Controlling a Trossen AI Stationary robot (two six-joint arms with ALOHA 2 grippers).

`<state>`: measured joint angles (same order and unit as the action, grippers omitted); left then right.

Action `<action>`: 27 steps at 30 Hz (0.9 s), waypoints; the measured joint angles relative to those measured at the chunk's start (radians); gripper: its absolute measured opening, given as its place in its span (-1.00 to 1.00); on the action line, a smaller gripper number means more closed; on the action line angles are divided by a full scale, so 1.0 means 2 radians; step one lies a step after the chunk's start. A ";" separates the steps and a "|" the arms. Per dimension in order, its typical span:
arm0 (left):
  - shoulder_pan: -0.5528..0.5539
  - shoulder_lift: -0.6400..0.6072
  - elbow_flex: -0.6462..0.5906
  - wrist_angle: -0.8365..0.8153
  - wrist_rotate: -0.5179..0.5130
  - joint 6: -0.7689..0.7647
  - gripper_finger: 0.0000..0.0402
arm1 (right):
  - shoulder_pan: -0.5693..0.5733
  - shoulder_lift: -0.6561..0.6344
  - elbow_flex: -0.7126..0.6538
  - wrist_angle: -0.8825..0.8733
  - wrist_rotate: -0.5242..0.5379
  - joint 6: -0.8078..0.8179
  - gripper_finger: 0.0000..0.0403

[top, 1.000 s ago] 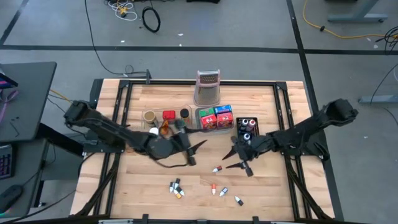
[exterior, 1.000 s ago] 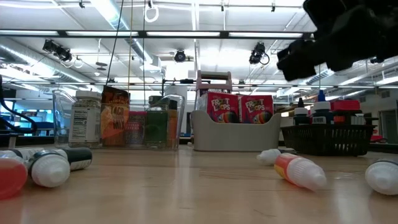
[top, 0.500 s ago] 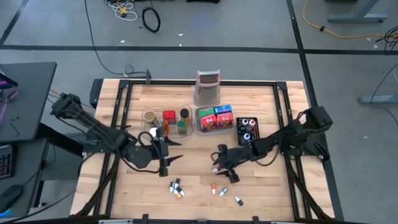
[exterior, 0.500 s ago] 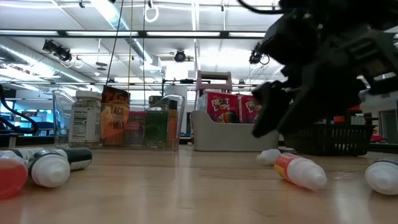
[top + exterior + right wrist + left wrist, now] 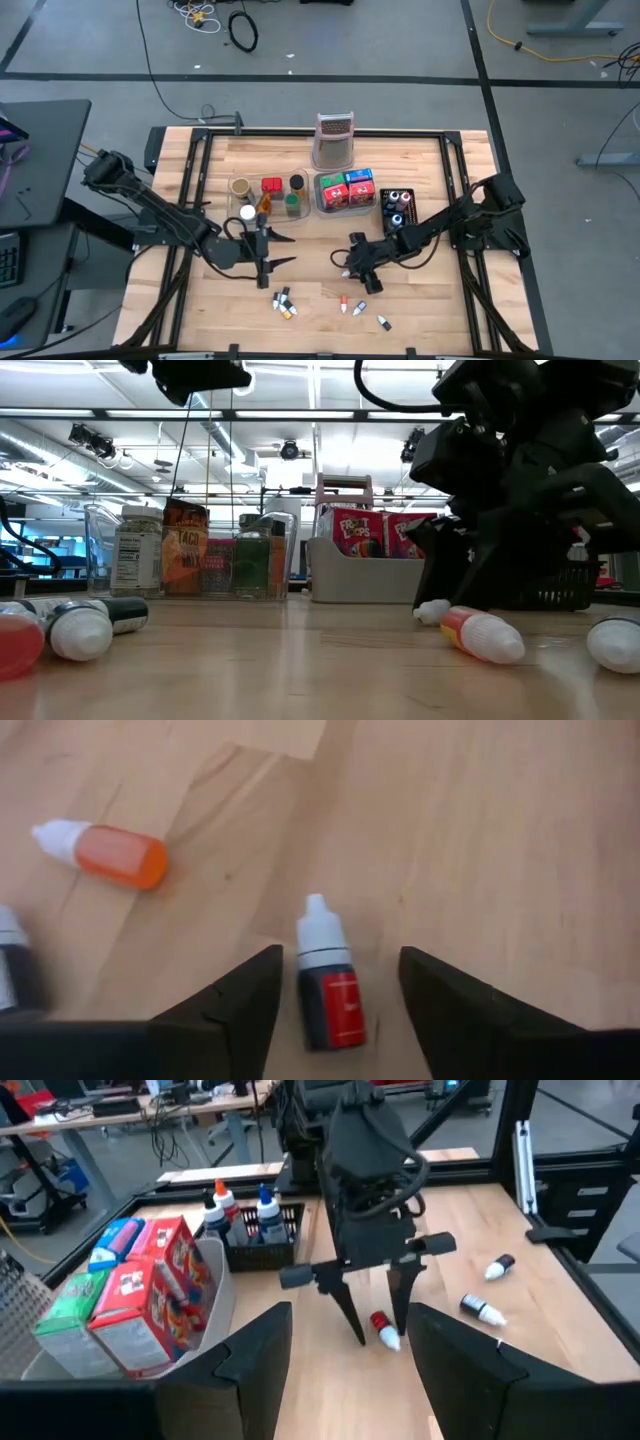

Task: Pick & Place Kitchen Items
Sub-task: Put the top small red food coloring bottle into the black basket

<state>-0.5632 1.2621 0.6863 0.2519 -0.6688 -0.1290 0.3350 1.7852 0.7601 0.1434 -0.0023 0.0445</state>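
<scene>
The small red dropper bottle with its white nozzle lies on its side on the wooden worktop, framed between the two fingers of the right tool, which stands open over it with nothing in its grasp. It looks like a light, hard plastic vial, smooth and round, so I judge it apt to roll or squirt sideways if pinched off-centre; the best hold is across the middle of the labelled body, jaws square to its long axis, not on the tapering nozzle. An orange dropper bottle lies near it, apart from it, and more small bottles lie scattered nearer the front edge. Farther back stand a black basket of dropper bottles, a grey tray of cereal boxes, a clear tray of jars and packets, and the metal grater. The left tool hovers open and empty beside the clear tray.
</scene>
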 joint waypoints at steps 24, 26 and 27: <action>0.000 0.000 -0.003 -0.005 0.002 -0.025 0.05 | -0.017 -0.100 -0.001 -0.126 0.050 0.058 -0.50; 0.000 0.000 -0.003 -0.005 0.002 -0.025 0.05 | -0.017 -0.136 -0.001 -0.166 0.073 0.077 -0.54; 0.000 0.000 -0.003 -0.005 0.002 -0.026 0.05 | -0.017 -0.157 -0.001 -0.192 0.083 0.086 -0.57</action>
<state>-0.5632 1.2621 0.6811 0.2424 -0.6646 -0.1802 0.3000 1.4719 0.7582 -0.2406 0.1635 0.2173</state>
